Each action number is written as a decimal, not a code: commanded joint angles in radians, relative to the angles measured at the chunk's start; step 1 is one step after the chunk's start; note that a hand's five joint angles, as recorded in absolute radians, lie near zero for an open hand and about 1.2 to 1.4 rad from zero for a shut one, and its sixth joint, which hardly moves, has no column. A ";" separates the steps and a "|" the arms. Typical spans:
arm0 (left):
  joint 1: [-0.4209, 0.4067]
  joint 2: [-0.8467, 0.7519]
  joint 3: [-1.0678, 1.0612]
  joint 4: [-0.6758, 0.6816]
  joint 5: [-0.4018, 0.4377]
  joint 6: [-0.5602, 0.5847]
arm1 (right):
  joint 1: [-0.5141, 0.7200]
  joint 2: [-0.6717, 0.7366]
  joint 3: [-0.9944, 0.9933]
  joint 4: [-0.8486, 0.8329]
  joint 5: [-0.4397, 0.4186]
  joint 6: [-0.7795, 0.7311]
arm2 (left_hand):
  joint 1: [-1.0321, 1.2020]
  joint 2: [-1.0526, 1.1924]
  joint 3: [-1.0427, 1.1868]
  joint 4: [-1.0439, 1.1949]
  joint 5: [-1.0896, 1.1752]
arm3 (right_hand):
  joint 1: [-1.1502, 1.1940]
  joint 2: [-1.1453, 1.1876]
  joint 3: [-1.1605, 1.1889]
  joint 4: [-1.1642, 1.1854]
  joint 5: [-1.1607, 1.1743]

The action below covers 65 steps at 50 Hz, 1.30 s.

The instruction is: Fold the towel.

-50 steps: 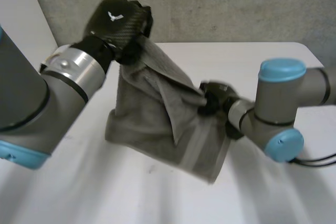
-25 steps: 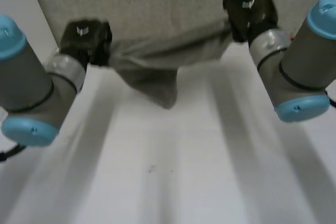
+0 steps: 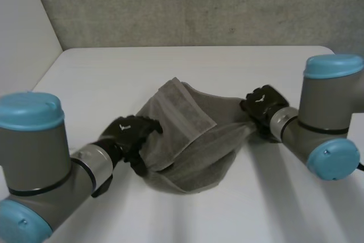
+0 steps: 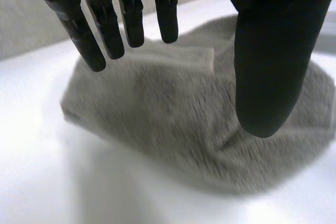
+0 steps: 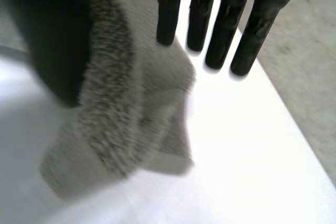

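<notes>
Flat white table (image 3: 85, 72), far edge against rough grey wall (image 3: 199, 4), left edge beside plain white wall (image 3: 23, 44), rounded far-right corner. Broad bare strip of table beyond the cloth, more bare table on near side between the arms.

Left hand (image 3: 128, 135) at left end of crumpled grey terry towel (image 3: 187, 140), touching it. In left wrist view fingers (image 4: 105, 30) straight and spread, thumb (image 4: 273, 66) well apart from them, towel (image 4: 168, 114) lying on table below, nothing pinched.

Towel mid-table, well clear of every edge. Long axis left to right, hand to hand, right end a little farther back. Banded flap folded over on top, corner pointing to far side; near edge sagging in a rounded bulge.

Right hand (image 3: 263, 102) at bunched right end. In right wrist view fingers (image 5: 226, 24) straight, clear of cloth; towel (image 5: 115, 129) end lying against thumb (image 5: 58, 40), not clamped.
</notes>
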 commanded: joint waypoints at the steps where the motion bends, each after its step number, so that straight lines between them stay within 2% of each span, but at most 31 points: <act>1: 0.020 0.067 0.106 0.071 0.012 0.021 | -0.047 -0.107 0.038 -0.006 0.066 0.004 | 0.021 0.026 0.023 0.025 0.026 | -0.107 -0.198 -0.226 -0.228 -0.227; 4: 0.020 0.060 0.134 0.086 0.026 0.039 | -0.047 -0.118 0.063 -0.007 0.063 0.006 | 0.024 0.029 0.026 0.028 0.029 | -0.104 -0.195 -0.223 -0.225 -0.224; 6: 0.013 0.026 0.194 0.105 0.093 0.121 | -0.045 -0.144 0.115 -0.018 0.062 0.006 | 0.029 0.035 0.032 0.034 0.035 | -0.101 -0.193 -0.220 -0.222 -0.221; 7: 0.012 0.026 0.194 0.105 0.093 0.122 | -0.045 -0.144 0.115 -0.018 0.062 0.006 | 0.029 0.035 0.032 0.034 0.035 | -0.101 -0.193 -0.220 -0.222 -0.221; 9: 0.011 -0.061 0.263 0.105 0.191 0.247 | -0.047 -0.185 0.175 -0.038 0.054 0.006 | 0.047 0.053 0.049 0.051 0.052 | -0.101 -0.193 -0.220 -0.222 -0.221; 10: 0.011 -0.062 0.263 0.105 0.192 0.248 | -0.047 -0.186 0.175 -0.038 0.054 0.006 | 0.047 0.053 0.050 0.052 0.052 | -0.101 -0.193 -0.220 -0.222 -0.221; 11: 0.008 -0.103 0.301 0.094 0.240 0.319 | -0.047 -0.207 0.204 -0.049 0.045 0.006 | 0.050 0.056 0.053 0.055 0.055 | -0.101 -0.193 -0.220 -0.222 -0.221; 12: 0.008 -0.103 0.301 0.094 0.241 0.320 | -0.047 -0.207 0.204 -0.049 0.045 0.006 | 0.050 0.056 0.053 0.055 0.055 | -0.101 -0.193 -0.220 -0.222 -0.221; 14: 0.005 -0.184 0.370 0.065 0.306 0.437 | -0.052 -0.242 0.254 -0.069 0.014 0.006 | 0.050 0.056 0.053 0.055 0.055 | -0.101 -0.193 -0.220 -0.222 -0.221; 15: 0.005 -0.184 0.370 0.065 0.307 0.438 | -0.052 -0.242 0.255 -0.069 0.014 0.006 | 0.050 0.056 0.053 0.055 0.055 | -0.101 -0.193 -0.220 -0.222 -0.221; 17: 0.002 -0.264 0.441 0.031 0.333 0.513 | -0.053 -0.258 0.285 -0.073 -0.007 0.006 | 0.050 0.056 0.053 0.055 0.055 | -0.101 -0.193 -0.220 -0.222 -0.221; 28: -0.038 -0.471 0.657 -0.069 0.353 0.559 | -0.059 -0.298 0.367 -0.079 -0.015 0.007 | 0.059 0.065 0.061 0.063 0.064 | -0.113 -0.204 -0.232 -0.234 -0.233; 34: -0.049 -0.582 0.792 -0.139 0.405 0.581 | -0.061 -0.315 0.413 -0.087 -0.015 0.007 | 0.079 0.085 0.082 0.084 0.085 | -0.121 -0.213 -0.241 -0.243 -0.241; 41: -0.072 -0.701 0.941 -0.219 0.409 0.606 | -0.061 -0.316 0.456 -0.132 -0.015 0.007 | 0.179 0.185 0.182 0.184 0.185 | -0.121 -0.213 -0.241 -0.243 -0.241; 49: -0.081 -0.738 0.976 -0.265 0.408 0.700 | -0.059 -0.315 0.462 -0.138 -0.015 0.007 | 0.179 0.185 0.182 0.184 0.185 | -0.121 -0.213 -0.241 -0.243 -0.241; 56: -0.081 -0.744 0.976 -0.306 0.397 0.732 | -0.059 -0.315 0.462 -0.142 -0.023 0.007 | 0.182 0.188 0.185 0.187 0.187 | -0.121 -0.213 -0.241 -0.243 -0.241; 60: -0.081 -0.741 0.975 -0.314 0.393 0.745 | -0.059 -0.313 0.462 -0.142 -0.029 0.007 | 0.323 0.329 0.325 0.327 0.328 | -0.121 -0.213 -0.241 -0.243 -0.241; 65: -0.081 -0.741 0.975 -0.316 0.368 0.771 | -0.059 -0.313 0.462 -0.142 -0.029 0.009 | 0.326 0.332 0.329 0.331 0.331 | -0.121 -0.213 -0.241 -0.243 -0.241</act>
